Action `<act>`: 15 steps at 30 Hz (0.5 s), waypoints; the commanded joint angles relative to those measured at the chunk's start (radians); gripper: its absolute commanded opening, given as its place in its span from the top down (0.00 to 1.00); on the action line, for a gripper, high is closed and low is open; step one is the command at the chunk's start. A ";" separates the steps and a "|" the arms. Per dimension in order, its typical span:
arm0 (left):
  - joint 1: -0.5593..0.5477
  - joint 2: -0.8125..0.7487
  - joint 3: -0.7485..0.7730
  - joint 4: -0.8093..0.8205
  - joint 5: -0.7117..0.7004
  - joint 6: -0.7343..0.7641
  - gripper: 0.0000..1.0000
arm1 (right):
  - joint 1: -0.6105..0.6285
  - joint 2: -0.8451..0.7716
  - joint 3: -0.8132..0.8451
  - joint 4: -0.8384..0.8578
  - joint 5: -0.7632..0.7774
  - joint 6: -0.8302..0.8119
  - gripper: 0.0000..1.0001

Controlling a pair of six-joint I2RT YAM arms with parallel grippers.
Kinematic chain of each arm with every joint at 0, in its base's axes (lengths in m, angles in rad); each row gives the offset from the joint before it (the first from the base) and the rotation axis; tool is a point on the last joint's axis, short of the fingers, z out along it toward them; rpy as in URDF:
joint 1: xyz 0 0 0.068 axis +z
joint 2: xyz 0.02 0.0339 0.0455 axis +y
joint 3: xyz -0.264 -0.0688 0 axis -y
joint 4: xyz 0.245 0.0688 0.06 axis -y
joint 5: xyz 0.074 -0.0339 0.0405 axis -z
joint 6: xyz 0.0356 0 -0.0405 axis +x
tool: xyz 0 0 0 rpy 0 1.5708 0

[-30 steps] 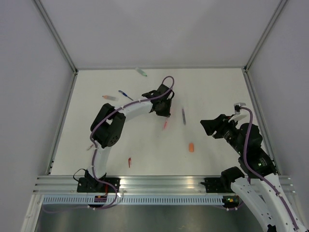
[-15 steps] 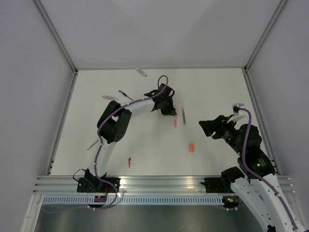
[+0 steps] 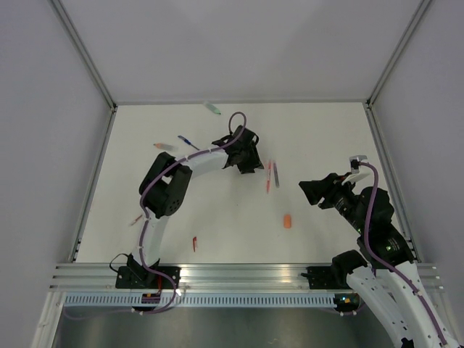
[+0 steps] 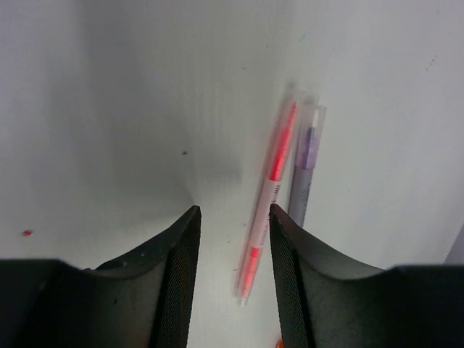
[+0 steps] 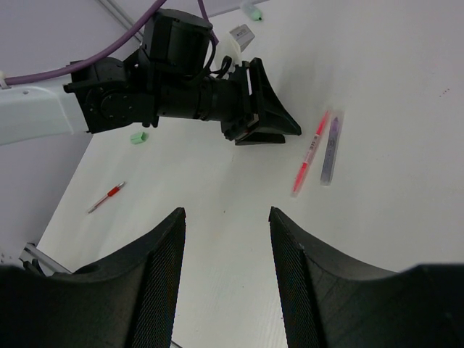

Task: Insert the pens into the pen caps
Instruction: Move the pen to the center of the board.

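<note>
Beside grey pen | red pen now released | left fingers opened

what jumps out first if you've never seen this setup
The left gripper, jaws apart, hangs over the middle of the table, where a red pen lies side by side with a dark grey pen. The right gripper hovers open on the right, and a lone orange cap lies closer to the near edge.

White table, pale grey walls around it, aluminium rail in front
</note>
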 commanded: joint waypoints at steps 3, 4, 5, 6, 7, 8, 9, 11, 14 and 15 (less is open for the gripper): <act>0.082 -0.189 -0.001 -0.182 -0.225 -0.034 0.50 | -0.002 -0.007 0.006 0.026 -0.005 -0.020 0.44; 0.130 -0.204 -0.007 -0.199 -0.227 -0.069 0.49 | -0.002 -0.005 0.006 0.029 -0.005 -0.020 0.44; 0.154 -0.230 -0.022 -0.221 -0.232 -0.086 0.48 | -0.002 -0.005 0.005 0.031 -0.008 -0.023 0.44; 0.179 -0.238 -0.027 -0.234 -0.227 -0.100 0.46 | -0.002 -0.004 0.002 0.034 -0.010 -0.025 0.44; 0.229 -0.241 -0.031 -0.234 -0.215 -0.091 0.45 | -0.003 -0.004 0.002 0.037 -0.014 -0.029 0.44; 0.254 -0.241 -0.019 -0.263 -0.210 -0.084 0.41 | -0.003 -0.002 0.000 0.037 -0.019 -0.034 0.44; 0.274 -0.229 -0.010 -0.280 -0.227 -0.077 0.41 | -0.003 -0.002 -0.001 0.040 -0.016 -0.040 0.44; 0.329 -0.210 0.010 -0.304 -0.247 -0.049 0.41 | -0.003 -0.001 -0.004 0.045 -0.017 -0.041 0.44; 0.382 -0.163 0.041 -0.337 -0.252 -0.055 0.40 | -0.002 0.012 0.002 0.049 -0.020 -0.049 0.44; 0.389 -0.144 0.062 -0.373 -0.258 -0.055 0.40 | -0.003 0.012 0.003 0.049 -0.020 -0.051 0.44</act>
